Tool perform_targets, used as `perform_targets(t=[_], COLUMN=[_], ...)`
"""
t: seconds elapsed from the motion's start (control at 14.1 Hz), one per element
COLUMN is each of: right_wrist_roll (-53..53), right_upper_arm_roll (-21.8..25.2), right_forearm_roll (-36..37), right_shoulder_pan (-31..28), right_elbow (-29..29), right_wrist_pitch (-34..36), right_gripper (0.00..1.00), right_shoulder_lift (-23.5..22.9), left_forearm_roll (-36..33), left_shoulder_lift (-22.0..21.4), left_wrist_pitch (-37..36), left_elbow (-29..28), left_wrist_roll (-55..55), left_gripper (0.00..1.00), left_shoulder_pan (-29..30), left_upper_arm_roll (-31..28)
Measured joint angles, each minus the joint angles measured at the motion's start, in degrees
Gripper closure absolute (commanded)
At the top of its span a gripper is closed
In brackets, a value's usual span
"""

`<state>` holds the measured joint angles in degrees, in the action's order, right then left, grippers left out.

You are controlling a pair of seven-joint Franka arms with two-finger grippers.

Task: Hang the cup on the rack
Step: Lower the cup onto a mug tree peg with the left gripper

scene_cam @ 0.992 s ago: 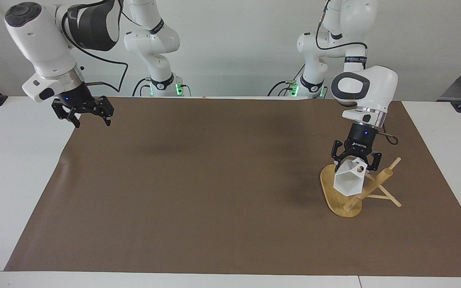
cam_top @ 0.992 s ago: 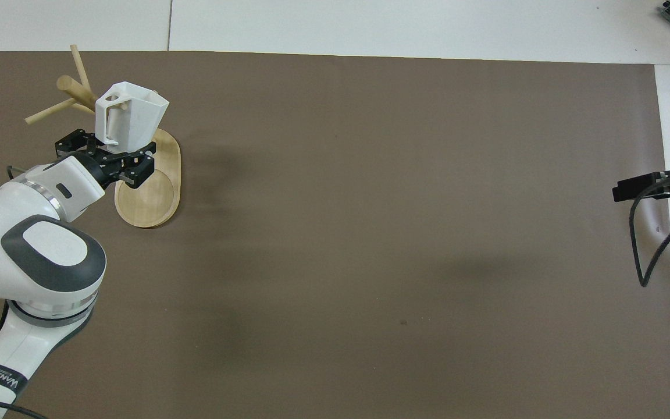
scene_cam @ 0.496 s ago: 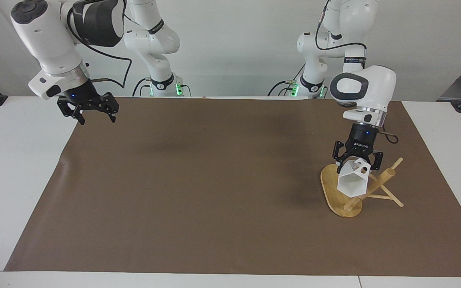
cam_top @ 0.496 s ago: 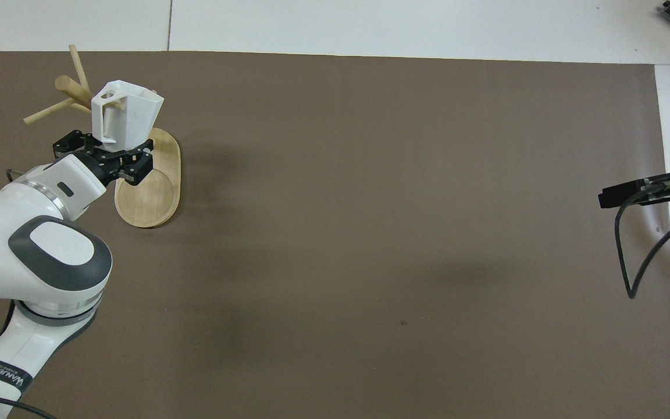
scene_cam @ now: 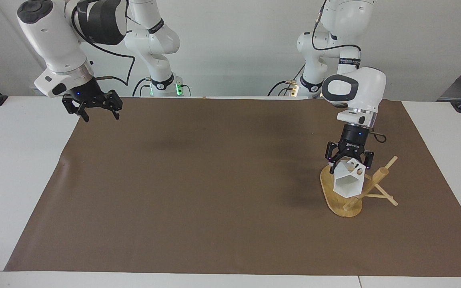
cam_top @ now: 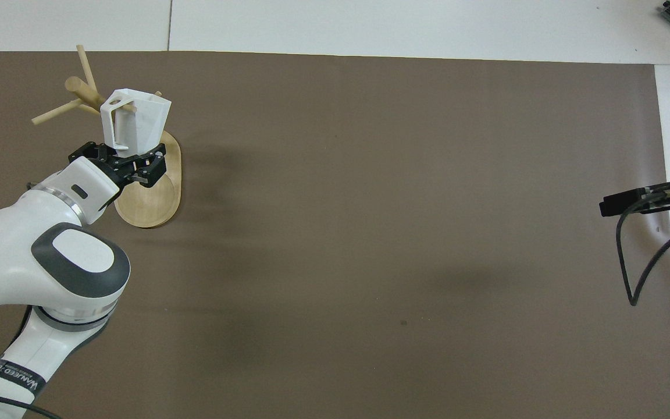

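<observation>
Facing view
Left claw (scene_cam: 347, 161): pinching the cup (scene_cam: 348, 182) from above, over the rack (scene_cam: 357, 191) at the left arm's end of the counter (scene_cam: 198, 188).
Cup: hanging tilted under the claw, mouth facing about 6 o'clock, pierced handle tab at its 1 o'clock corner.
Rack: oval base lying on the brown mat (scene_cam: 198, 224), centre post leaning toward 2 o'clock, thin pegs sticking out from it.
Key relation: the handle hole is sitting just beside a peg at about 3 o'clock of the cup; whether the peg is through the hole I cannot tell here.
Right claw (scene_cam: 99, 116): spread and holding nothing, waiting in the air over the counter edge at the right arm's end.

Overhead view
Left claw (cam_top: 127, 164): gripping the cup's (cam_top: 134, 119) lower end, the cup lying at 12 o'clock of the claw.
Handle: a peg of the rack (cam_top: 154, 201) appears to be crossing the tab, pointing roughly 3 o'clock.
Long axis: cup body running 6 to 12 o'clock, across the peg.
Judgement: the left arm alone is placed for the hanging; the coming move likely turns on sliding the tab along that peg toward the post at 9 o'clock.
</observation>
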<state>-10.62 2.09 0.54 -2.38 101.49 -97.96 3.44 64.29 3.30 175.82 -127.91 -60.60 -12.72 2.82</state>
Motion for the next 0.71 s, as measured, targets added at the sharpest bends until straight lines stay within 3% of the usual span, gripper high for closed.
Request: perform_targets(t=[0.71], right_wrist_roll=[1.04], right_upper_arm_roll=[0.01], right_forearm_roll=[0.00], right_shoulder_pan=[-0.09], right_elbow=[0.80], right_wrist_pitch=[-2.12], right_gripper=[0.00], right_shoulder_lift=[0.02], left_forearm_roll=[0.14], left_shoulder_lift=[0.01], left_wrist_pitch=[0.82], left_elbow=[-0.18], left_wrist_roll=[3.59], left_gripper=[1.00], left_shoulder_pan=[0.32], left_upper_arm_roll=[-0.48])
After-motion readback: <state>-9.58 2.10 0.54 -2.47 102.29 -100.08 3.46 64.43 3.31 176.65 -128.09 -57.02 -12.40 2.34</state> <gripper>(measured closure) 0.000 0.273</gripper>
